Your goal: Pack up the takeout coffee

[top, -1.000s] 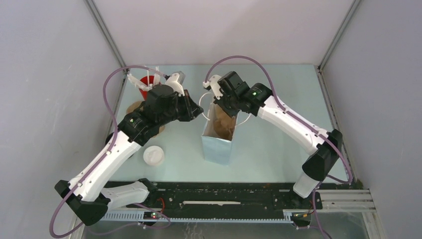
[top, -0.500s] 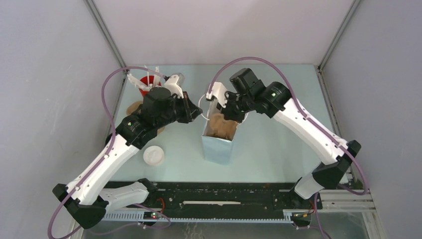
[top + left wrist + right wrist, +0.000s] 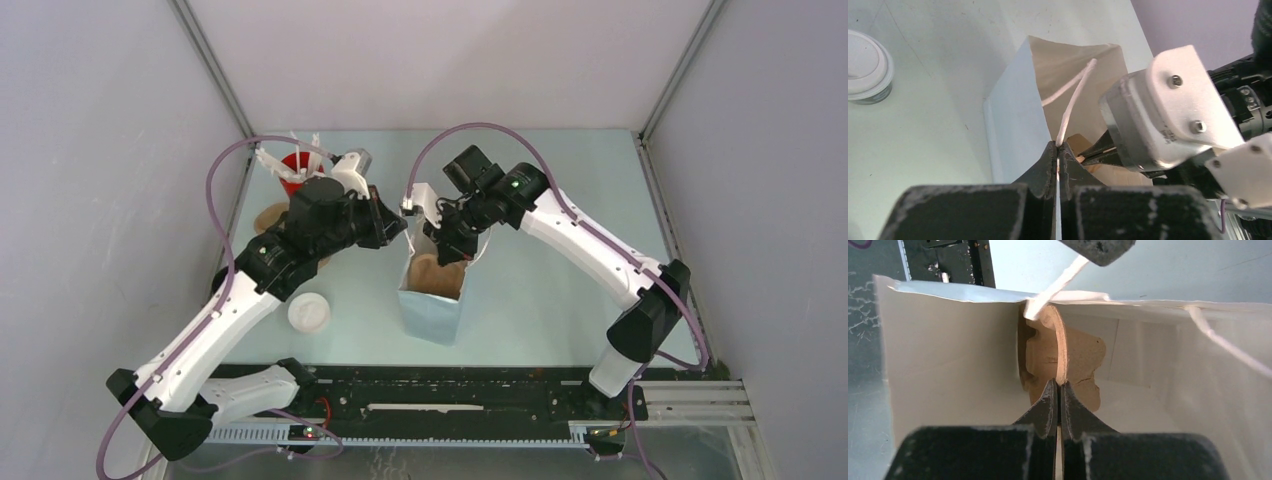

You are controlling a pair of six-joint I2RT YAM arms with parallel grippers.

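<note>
Judging from the overhead view, the packing is only partly done. The coffee cup [image 3: 308, 312], with its white lid on, stands on the table [image 3: 560, 200] near the left arm, outside the paper bag [image 3: 430, 305] and well apart from it. The left gripper [image 3: 397, 224] sits at the bag's left rim. The right gripper [image 3: 443, 250] reaches into the open mouth with a brown cup tray [image 3: 432, 272]. A red cup [image 3: 297, 166] holding white cutlery stands at the far left.

From the left wrist, the left gripper [image 3: 1058, 150] is pinched tight on the white handle cord [image 3: 1070, 107], which holds that side of the paper bag [image 3: 1013, 115] up and open. The coffee cup [image 3: 865, 67] shows at the upper left of this view, on the table with nothing touching it.

From the right wrist, the right gripper [image 3: 1058, 389] is clamped narrow on the edge of the cup tray [image 3: 1068, 357]. The tray stands upright inside the paper bag [image 3: 948, 350]. Whether it has reached the bottom I cannot tell.

By my reading, the tray has yet to be settled and let go. After that the cup must be picked up and set into the bag.
</note>
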